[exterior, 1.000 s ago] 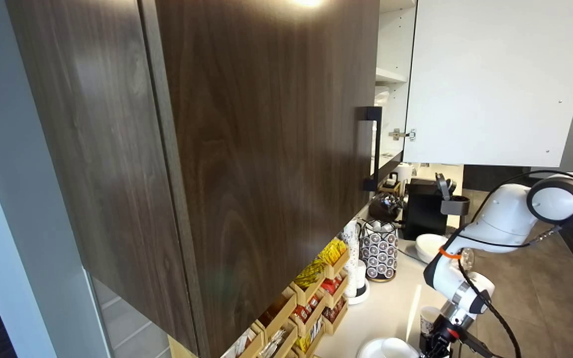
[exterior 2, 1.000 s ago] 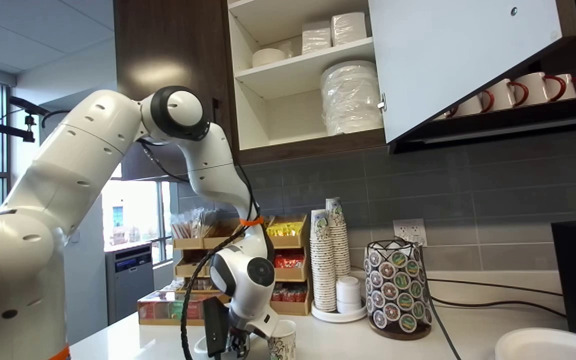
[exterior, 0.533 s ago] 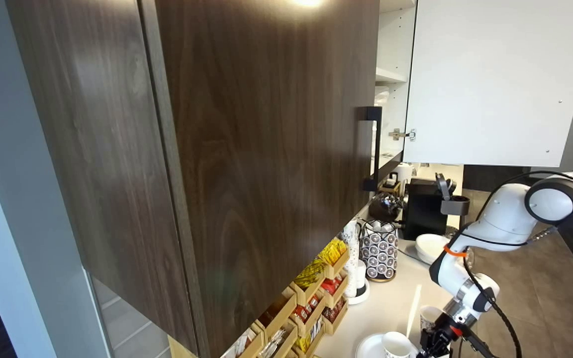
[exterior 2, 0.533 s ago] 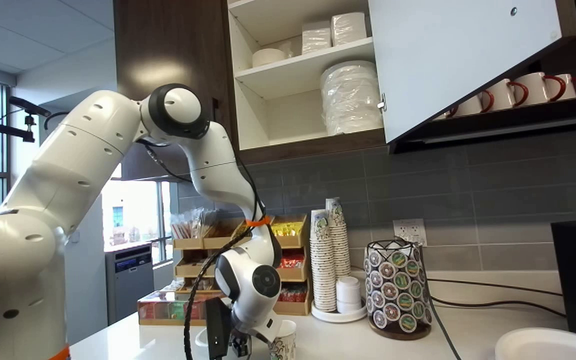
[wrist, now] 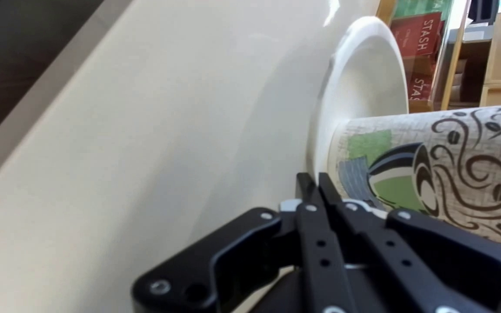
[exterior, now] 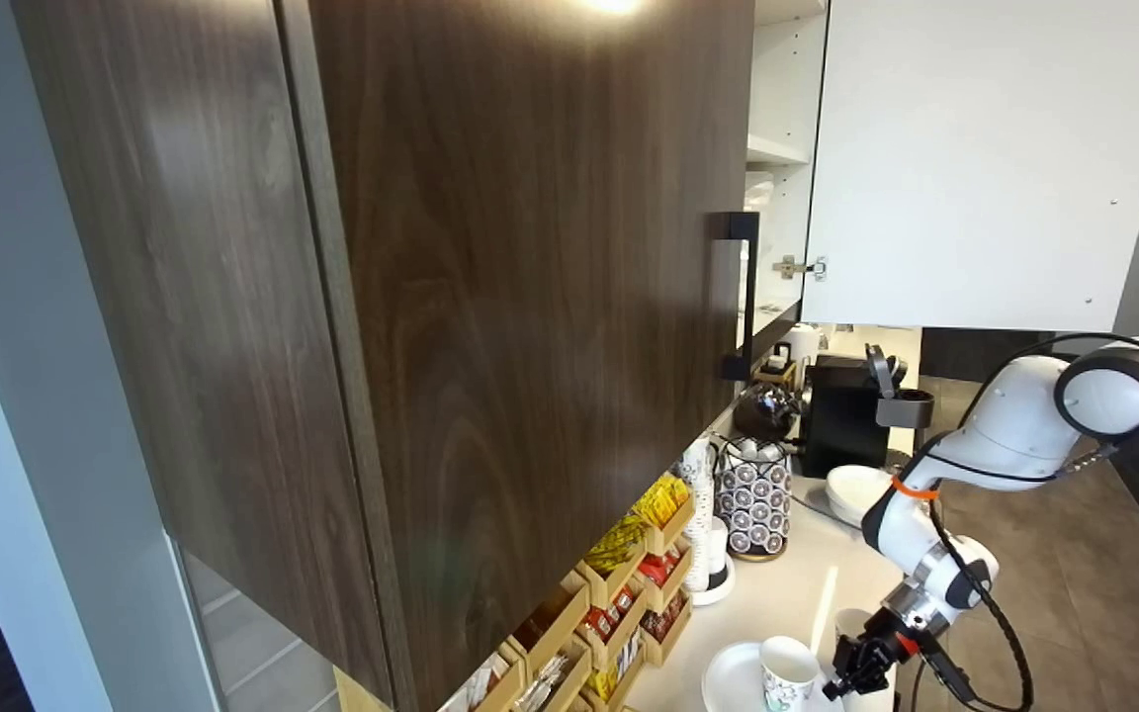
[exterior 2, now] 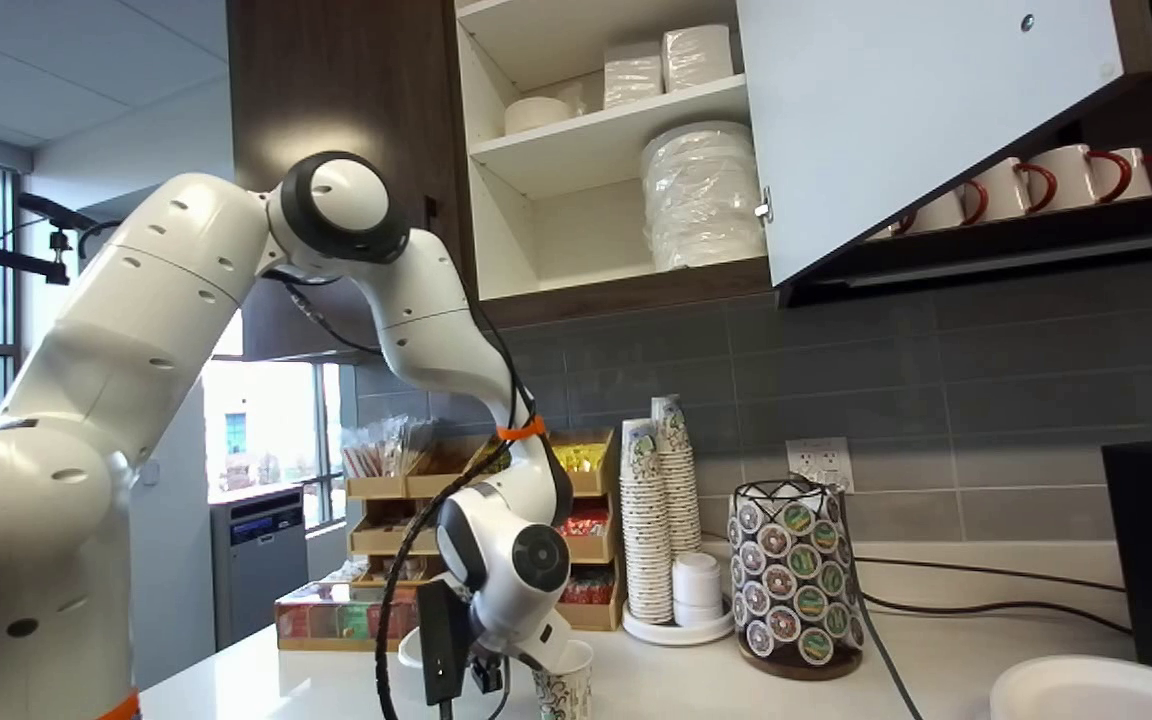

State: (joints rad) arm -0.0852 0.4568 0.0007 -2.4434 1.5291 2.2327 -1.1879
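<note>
The black two-fingered end effector (wrist: 312, 178) is clenched on the rim of a round, shallow white plate (wrist: 376, 69), right of centre in the wrist view and at lower right in an exterior view. On the plate stands a white paper cup (wrist: 450, 169) printed with brown swirls, coffee beans and a green-and-black motif. Beneath spreads a glossy off-white tabletop (wrist: 146, 130); whether the plate touches it I cannot tell. A second patterned paper cup (exterior 2: 566, 690) sits at bottom centre of an exterior view. Farther back come red STASH packets (wrist: 413, 37), a dark wire rack of coffee pods (exterior 2: 796, 575), grey wall tiles (exterior 2: 836, 380) and, above, an open dark-framed cabinet (exterior 2: 626, 293). In the wrist view the plate's hollow faces right; the white cup's long axis runs nearly level, base left, mouth past the right edge. In an exterior view that cup's mouth points toward the top of the frame.
</note>
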